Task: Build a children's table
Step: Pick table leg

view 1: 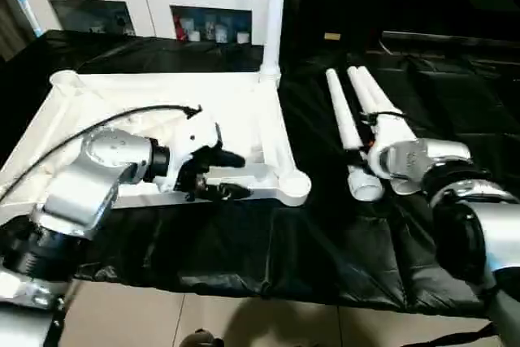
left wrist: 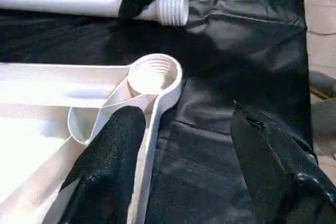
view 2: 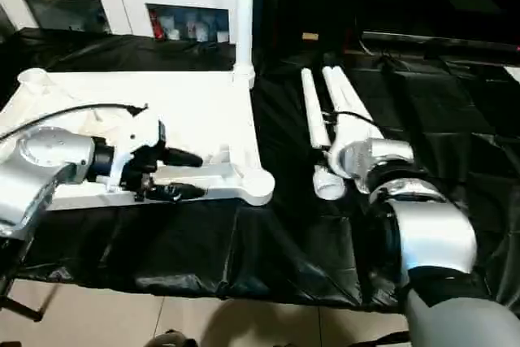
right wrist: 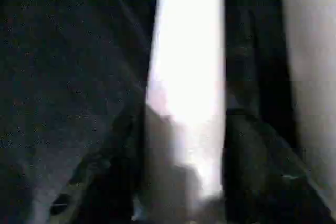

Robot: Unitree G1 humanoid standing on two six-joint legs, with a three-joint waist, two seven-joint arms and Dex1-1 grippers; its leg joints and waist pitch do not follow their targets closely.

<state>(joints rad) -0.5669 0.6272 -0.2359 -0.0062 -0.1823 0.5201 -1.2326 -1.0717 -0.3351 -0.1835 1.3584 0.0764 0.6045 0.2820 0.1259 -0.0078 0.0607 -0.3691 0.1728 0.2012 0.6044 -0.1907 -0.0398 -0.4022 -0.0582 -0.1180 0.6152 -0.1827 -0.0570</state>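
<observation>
We saw the top (view 1: pixel 244 111) lying ribs-up on the black sheet (view 1: pixel 325 233) at centre left of the frame, with one leg (view 1: pixel 274 18) already standing upright in its far corner socket. Our left gripper (view 1: pixel 231 175) hovered with fingers spread over the top's near rail, just beside the empty near socket (left wrist: pixel 153 74). At centre right, our right gripper (right wrist: pixel 184 182) had its fingers clenched around one of the loose legs (view 1: pixel 345 119) lying there.

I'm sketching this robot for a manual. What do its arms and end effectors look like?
Both forearms are silver metal cylinders with black joint rings. The left end effector has a white housing, two black fingers with a rough texture, and a thin black cable looping back over the forearm. The right end effector has black fingers too.
</observation>
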